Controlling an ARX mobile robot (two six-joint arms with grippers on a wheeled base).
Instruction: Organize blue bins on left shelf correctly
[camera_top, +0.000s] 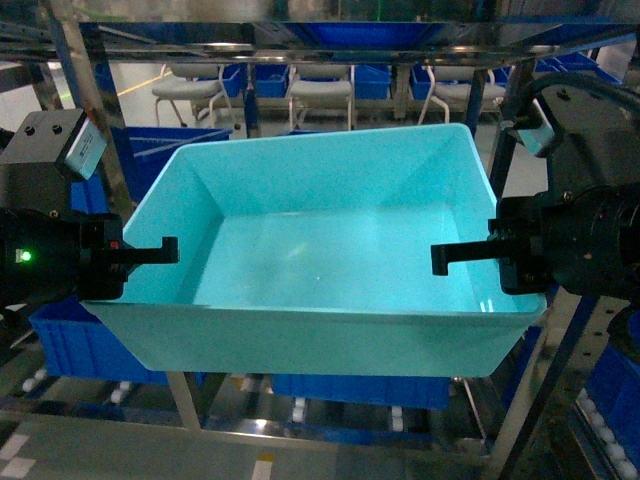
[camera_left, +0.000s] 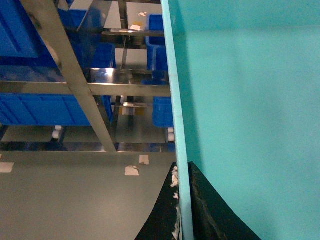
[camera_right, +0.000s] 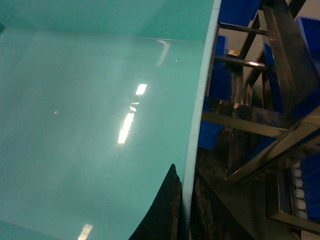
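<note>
Holding: both hands grip one light aqua bin (camera_top: 320, 260) by its opposite side walls, and it hangs between them in front of the steel shelf (camera_top: 90, 100).
Left hand (camera_top: 150, 252): closed over the bin's left rim; in the left wrist view one dark finger (camera_left: 215, 210) lies against the inner wall and the other against the outer face, with the thin rim pinched between them.
Right hand (camera_top: 465, 258): closed over the right rim in the same way; in the right wrist view one finger (camera_right: 162, 210) presses the glossy inside wall and the other sits just outside the rim.
Bin: open side up, tilted a little with its near edge lower, nothing visible inside; ceiling lights reflect off its floor.
Beyond the hands: shelf rails and slanted uprights cross behind the bin's far rim, with darker royal-blue crates (camera_top: 340, 35) on the tier above.
Below the hands: more dark blue crates (camera_top: 80, 345) sit on the lower tier, one under the left hand and another under the bin's near edge; white rollers (camera_top: 300, 408) show along the track beneath them.
Outside the left hand: shelf posts, blue crates and grey floor with pale tape marks.
Outside the right hand: steel rails, blue crates and a strip of white rollers.
</note>
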